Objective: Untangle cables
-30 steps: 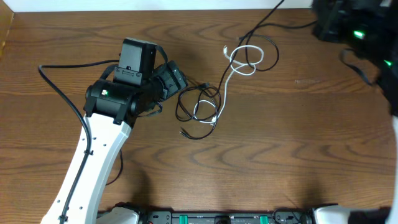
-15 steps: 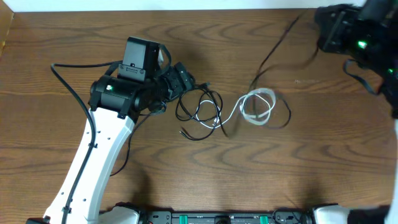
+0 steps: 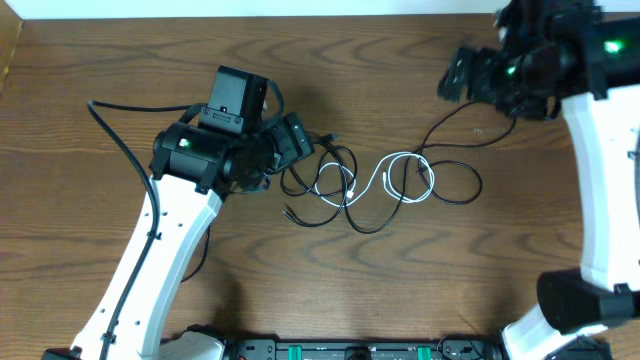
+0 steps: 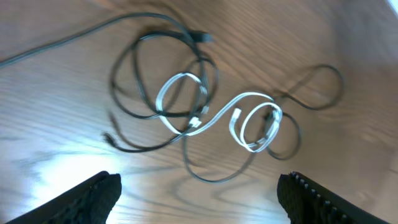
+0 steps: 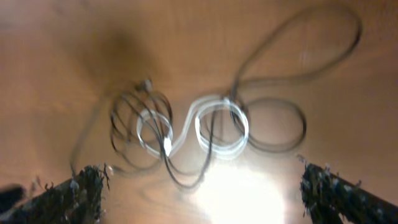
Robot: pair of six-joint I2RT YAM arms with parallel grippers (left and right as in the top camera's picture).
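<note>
The cables lie tangled mid-table: black loops (image 3: pixel 318 160) on the left, a white cable (image 3: pixel 372 178) curling in an S through them, and a wider black loop (image 3: pixel 478 183) on the right with a strand running up toward my right arm. My left gripper (image 3: pixel 292 138) hovers just left of the black loops, open and empty. Its wrist view shows the white cable (image 4: pixel 239 96) and black loops (image 4: pixel 115 78) ahead of the left gripper (image 4: pixel 199 199). My right gripper (image 3: pixel 457 75) hangs at the far right, open, apart from the cables. Below the right gripper (image 5: pixel 205 196), blurred, are the white cable (image 5: pixel 186 134) and black loop (image 5: pixel 301 124).
The thick black cable (image 3: pixel 110 120) of the left arm trails over the table's left side. The wooden table (image 3: pixel 330 280) stretches bare toward the front edge. A pale wall edge runs along the far side.
My right gripper went from shut to open and let the black cable go. The right-hand white and black loops came down onto mid-table. The right arm swung left into view.
</note>
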